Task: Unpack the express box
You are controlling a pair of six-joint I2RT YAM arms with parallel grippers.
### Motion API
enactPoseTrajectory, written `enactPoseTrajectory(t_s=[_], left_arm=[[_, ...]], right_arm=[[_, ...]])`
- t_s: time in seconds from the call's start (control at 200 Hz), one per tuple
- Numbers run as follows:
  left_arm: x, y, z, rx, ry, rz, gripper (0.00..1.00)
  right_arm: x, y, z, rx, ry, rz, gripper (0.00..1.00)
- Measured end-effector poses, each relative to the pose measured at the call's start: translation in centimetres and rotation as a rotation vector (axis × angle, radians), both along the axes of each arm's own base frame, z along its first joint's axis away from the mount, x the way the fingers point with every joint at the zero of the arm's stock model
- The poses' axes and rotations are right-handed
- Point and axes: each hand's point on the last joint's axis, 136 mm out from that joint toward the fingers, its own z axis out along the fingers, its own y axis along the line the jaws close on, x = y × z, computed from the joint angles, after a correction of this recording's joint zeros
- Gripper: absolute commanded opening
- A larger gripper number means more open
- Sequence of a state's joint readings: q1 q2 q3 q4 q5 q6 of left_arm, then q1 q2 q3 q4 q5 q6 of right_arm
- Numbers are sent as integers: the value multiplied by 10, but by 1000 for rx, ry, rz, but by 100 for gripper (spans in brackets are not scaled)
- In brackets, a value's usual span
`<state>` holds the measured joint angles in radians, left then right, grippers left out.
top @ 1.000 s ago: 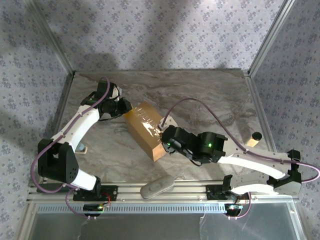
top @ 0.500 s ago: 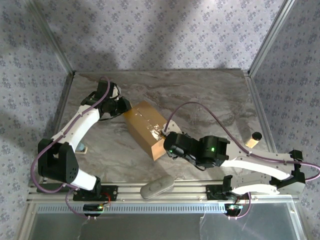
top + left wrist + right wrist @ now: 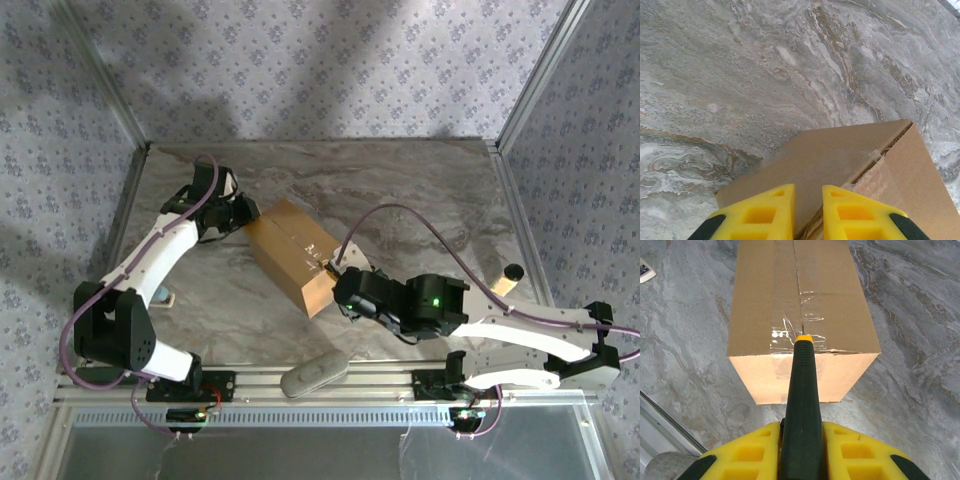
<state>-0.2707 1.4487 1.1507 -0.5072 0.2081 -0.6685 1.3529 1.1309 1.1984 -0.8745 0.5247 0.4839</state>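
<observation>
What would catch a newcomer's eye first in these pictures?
The brown express box lies slantwise mid-table, flaps taped shut. The right fingers grip a dark green cutter whose orange tip meets the clear tape at the box's near end, while the shut left fingers sit over its far end.
</observation>
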Motion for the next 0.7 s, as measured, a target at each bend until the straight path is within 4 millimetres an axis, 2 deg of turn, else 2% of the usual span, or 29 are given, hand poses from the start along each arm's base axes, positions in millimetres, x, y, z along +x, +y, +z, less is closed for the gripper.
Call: enactPoseTrajectory(t_s=[0.3, 0.51, 0.7], left_arm=[[-4, 10, 3, 26, -12, 41, 19], [3, 31, 5, 101, -48, 119, 19], [1, 26, 9, 118, -66, 106, 21]], right_arm=[[-9, -6, -7, -16, 18, 7, 0], [-19, -23, -16, -90, 46, 22, 0], [-20, -29, -18, -106, 52, 17, 0]])
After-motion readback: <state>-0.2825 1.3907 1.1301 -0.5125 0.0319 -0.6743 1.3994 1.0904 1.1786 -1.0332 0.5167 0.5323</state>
